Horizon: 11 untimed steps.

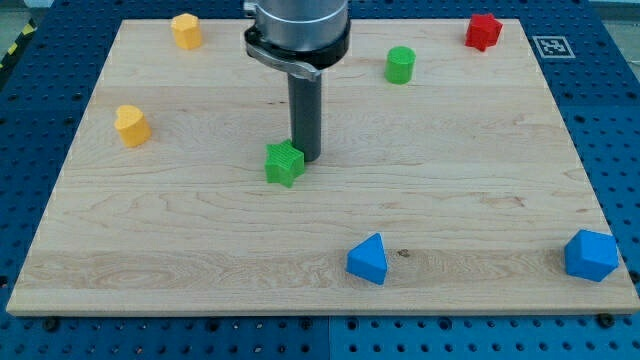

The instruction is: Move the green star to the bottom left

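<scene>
The green star [284, 164] lies near the middle of the wooden board [200, 250], a little to the view's left of centre. My tip [307, 158] stands right beside the star, on its right and slightly above it, touching or nearly touching it. The rod rises straight up to the arm's grey body [298, 30] at the view's top.
A green cylinder [400, 64] sits at the upper right, a red block [483, 31] at the top right corner. A yellow block [186, 30] is at the top left, another yellow block [131, 125] at the left. Two blue blocks lie at the bottom, one at the centre-right [368, 259] and one at the bottom right [590, 255].
</scene>
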Motion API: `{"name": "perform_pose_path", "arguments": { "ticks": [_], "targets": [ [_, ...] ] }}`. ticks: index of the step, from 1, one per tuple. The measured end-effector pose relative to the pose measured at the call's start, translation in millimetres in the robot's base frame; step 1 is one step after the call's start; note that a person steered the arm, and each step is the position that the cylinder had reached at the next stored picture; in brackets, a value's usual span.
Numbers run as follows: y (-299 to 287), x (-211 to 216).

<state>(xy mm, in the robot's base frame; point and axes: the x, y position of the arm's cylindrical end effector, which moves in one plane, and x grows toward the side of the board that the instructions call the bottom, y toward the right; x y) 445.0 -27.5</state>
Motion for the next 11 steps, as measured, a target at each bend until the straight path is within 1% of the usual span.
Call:
{"name": "perform_pose_path", "arguments": {
  "ticks": [2,5,6,7,9,10,11],
  "targets": [
    [-33,8],
    [-34,86],
    [-35,91],
    [-50,87],
    [-96,87],
    [-105,96],
    [-115,116]
  ]
}}
